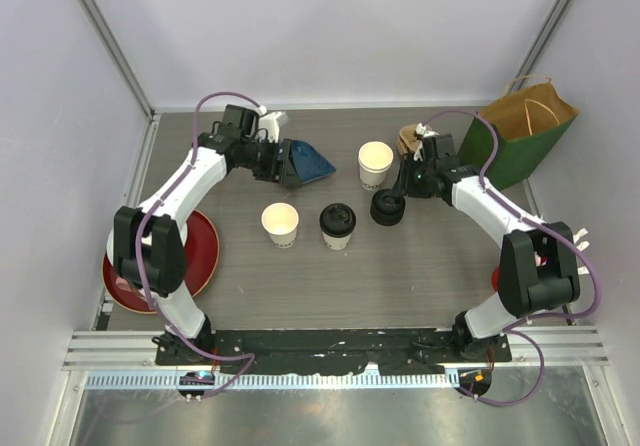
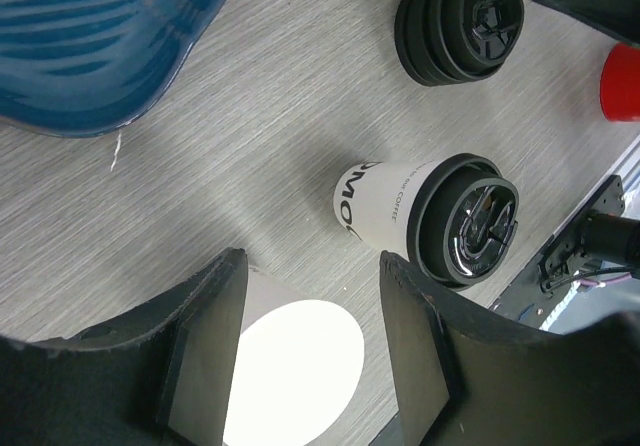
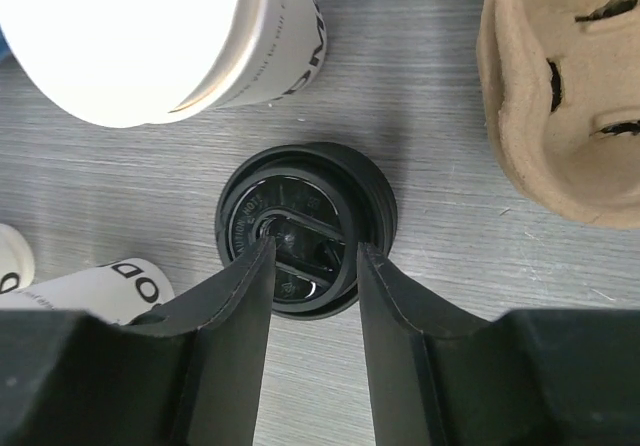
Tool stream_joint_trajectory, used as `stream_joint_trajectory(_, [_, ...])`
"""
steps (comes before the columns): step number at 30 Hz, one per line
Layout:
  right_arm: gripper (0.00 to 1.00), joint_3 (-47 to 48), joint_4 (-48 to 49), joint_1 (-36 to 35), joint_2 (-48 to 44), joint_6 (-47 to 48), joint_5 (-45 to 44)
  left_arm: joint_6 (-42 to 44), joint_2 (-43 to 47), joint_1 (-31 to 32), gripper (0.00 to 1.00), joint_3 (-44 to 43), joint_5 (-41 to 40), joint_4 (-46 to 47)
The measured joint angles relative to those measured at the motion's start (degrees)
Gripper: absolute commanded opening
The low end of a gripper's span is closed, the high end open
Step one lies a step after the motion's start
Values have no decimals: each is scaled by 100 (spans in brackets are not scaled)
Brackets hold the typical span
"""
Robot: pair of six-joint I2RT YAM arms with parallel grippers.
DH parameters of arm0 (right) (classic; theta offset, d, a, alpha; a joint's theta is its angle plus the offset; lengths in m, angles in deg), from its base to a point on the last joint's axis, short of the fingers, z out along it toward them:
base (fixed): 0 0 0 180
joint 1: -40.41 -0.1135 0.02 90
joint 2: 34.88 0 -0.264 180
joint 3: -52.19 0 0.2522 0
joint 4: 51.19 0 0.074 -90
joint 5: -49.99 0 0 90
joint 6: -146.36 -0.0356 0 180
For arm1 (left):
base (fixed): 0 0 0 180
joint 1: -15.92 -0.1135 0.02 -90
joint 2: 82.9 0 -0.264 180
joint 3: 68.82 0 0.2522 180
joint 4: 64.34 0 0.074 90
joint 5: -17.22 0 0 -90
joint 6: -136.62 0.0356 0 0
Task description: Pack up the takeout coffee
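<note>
Lid stack (image 3: 300, 196) sits directly under my right gripper (image 3: 315, 251). Unlidded cup (image 3: 130, 36) is ahead-left of it, cup carrier (image 3: 570, 86) ahead-right, lidded cup (image 3: 110, 286) to its left.

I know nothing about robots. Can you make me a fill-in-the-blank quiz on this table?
The middle paper cup is the only one with a ___ on.
The right gripper points down at a stack of black ___.
The paper bag at the far right is ___.
Answers: lid; lids; green.
</note>
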Motion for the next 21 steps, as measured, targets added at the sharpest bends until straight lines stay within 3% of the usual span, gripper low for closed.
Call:
stream_joint_trajectory(16, [33, 48, -345, -116, 479, 4, -420, 94, 140, -33, 59, 0, -7, -79])
stream_joint_trajectory(21, [15, 48, -345, -131, 640, 24, -420, 96, 140, -55, 59, 0, 17, -96])
